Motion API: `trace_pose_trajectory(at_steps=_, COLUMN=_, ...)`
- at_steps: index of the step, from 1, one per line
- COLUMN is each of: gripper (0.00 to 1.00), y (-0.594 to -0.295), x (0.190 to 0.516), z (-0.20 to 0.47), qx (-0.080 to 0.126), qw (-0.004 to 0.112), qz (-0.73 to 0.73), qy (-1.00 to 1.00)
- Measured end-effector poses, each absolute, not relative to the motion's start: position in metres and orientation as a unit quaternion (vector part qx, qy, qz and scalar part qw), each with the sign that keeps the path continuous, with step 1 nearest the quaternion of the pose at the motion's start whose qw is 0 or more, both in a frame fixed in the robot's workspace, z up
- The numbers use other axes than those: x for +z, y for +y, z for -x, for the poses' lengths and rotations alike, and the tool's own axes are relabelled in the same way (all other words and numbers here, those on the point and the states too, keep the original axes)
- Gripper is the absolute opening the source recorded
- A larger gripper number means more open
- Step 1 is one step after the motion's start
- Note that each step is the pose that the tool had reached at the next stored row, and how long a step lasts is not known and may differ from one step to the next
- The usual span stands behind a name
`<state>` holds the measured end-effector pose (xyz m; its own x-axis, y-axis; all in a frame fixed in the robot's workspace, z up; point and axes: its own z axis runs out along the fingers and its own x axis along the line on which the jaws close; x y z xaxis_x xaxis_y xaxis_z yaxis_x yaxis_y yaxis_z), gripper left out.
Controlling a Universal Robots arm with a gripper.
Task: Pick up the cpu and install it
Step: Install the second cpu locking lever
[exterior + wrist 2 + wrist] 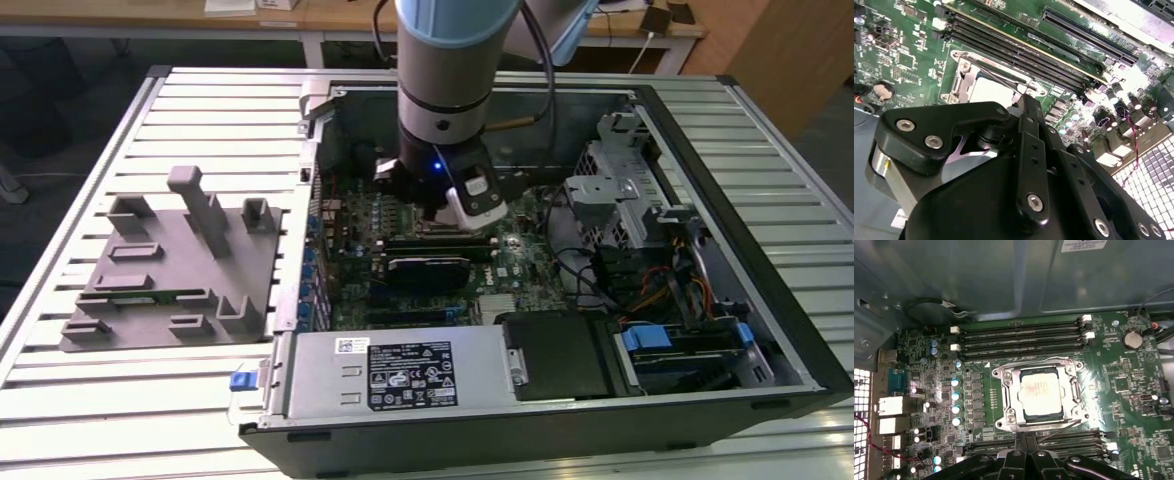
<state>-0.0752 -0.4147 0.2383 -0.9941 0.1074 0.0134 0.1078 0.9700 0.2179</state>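
Tool (1024,452) hangs low inside the open computer case (747,250), at the exterior view's centre, its fingers drawn narrow with nothing between them. Just beyond, the cpu (1040,392) lies seated flat in the motherboard socket (1004,390), frame open.

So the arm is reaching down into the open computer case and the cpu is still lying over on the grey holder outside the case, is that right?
Not quite. The arm does reach into the open computer case, but the cpu is not on the grey holder. The first wrist view shows it sitting inside the motherboard socket, with the gripper close beside the socket.
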Motion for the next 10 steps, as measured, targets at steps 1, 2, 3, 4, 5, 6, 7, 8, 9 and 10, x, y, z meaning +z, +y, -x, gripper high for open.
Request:
trace_pose_trajectory(at_steps=1, gripper=0.11, y=-0.415, x=0.237, z=0.075, qx=-0.110, qw=0.002, qz=0.054, qy=-0.992)
trace_pose_trajectory(at_steps=2, gripper=0.11, y=-0.415, x=0.236, z=0.075, qx=-0.110, qw=0.004, qz=0.055, qy=-0.992)
trace_pose_trajectory(at_steps=3, gripper=0.11, y=-0.415, x=0.235, z=0.075, qx=-0.110, qw=0.005, qz=0.055, qy=-0.992)
trace_pose_trajectory(at_steps=4, gripper=0.11, y=-0.416, x=0.234, z=0.075, qx=-0.110, qw=0.006, qz=0.055, qy=-0.992)
trace_pose_trajectory(at_steps=5, gripper=0.11, y=-0.416, x=0.233, z=0.075, qx=-0.109, qw=0.007, qz=0.055, qy=-0.992)
trace_pose_trajectory(at_steps=6, gripper=0.11, y=-0.417, x=0.232, z=0.075, qx=-0.109, qw=0.007, qz=0.055, qy=-0.992)
trace_pose_trajectory(at_steps=7, gripper=0.11, y=-0.417, x=0.230, z=0.075, qx=-0.109, qw=0.008, qz=0.055, qy=-0.992)
trace_pose_trajectory(at_steps=8, gripper=0.11, y=-0.417, x=0.229, z=0.075, qx=-0.109, qw=0.009, qz=0.056, qy=-0.992)
trace_pose_trajectory(at_steps=9, gripper=0.11, y=-0.417, x=0.228, z=0.075, qx=-0.109, qw=0.009, qz=0.056, qy=-0.992)
trace_pose_trajectory(at_steps=10, gripper=0.11, y=-0.418, x=0.227, z=0.075, qx=-0.109, qw=0.010, qz=0.056, qy=-0.992)
